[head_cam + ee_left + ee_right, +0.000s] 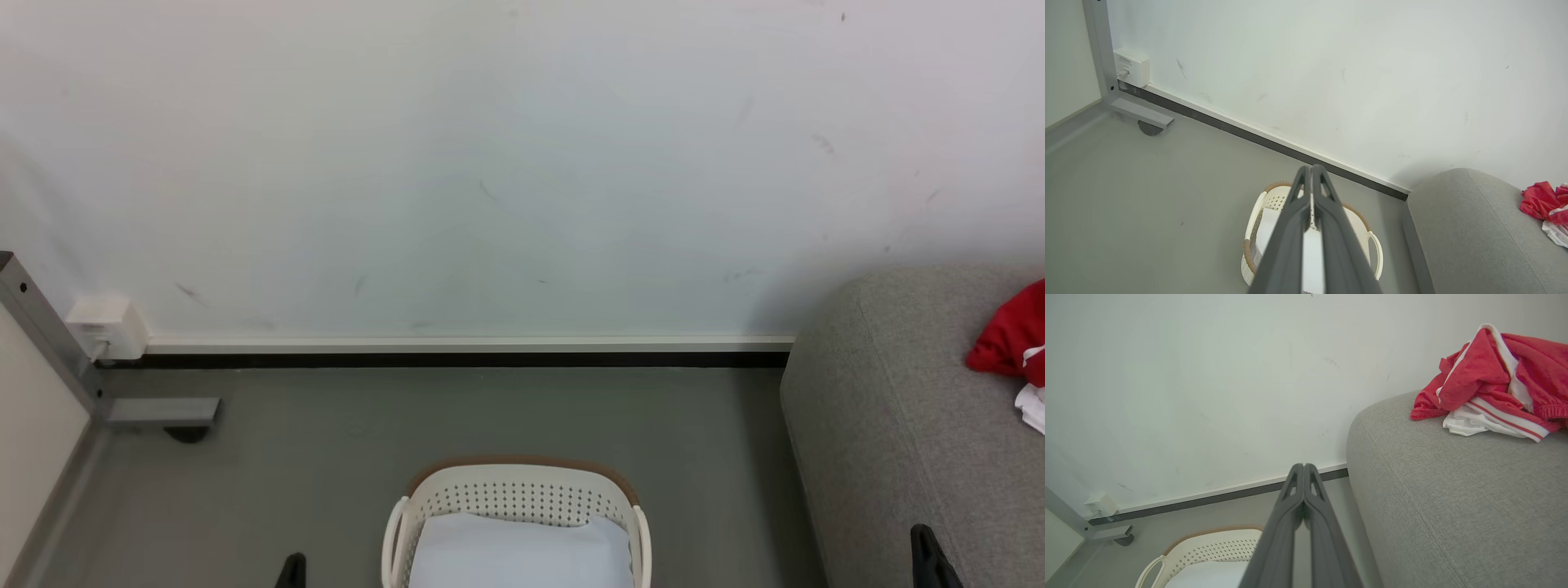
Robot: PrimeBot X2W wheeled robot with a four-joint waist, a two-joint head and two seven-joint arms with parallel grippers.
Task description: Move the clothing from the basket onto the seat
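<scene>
The clothing [1486, 379] is a crumpled red heap with white stripes and trim, lying on top of the seat [1453, 490], a light grey sofa at the right; the clothing [1012, 335] also shows at the head view's right edge. The basket [522, 490], cream with a brown rim, stands on the floor left of the seat [898, 425] and holds a pale bluish-white sheet [522, 555]. My left gripper [1310, 169] is shut and empty, above the basket [1257, 212]. Beside the sofa's end, my right gripper [1303, 467] is shut on nothing.
A white wall with a dark skirting runs behind the basket. At the left stand a grey metal frame leg [155, 408] and a white socket box [106, 327]. Grey floor lies between the frame and the basket.
</scene>
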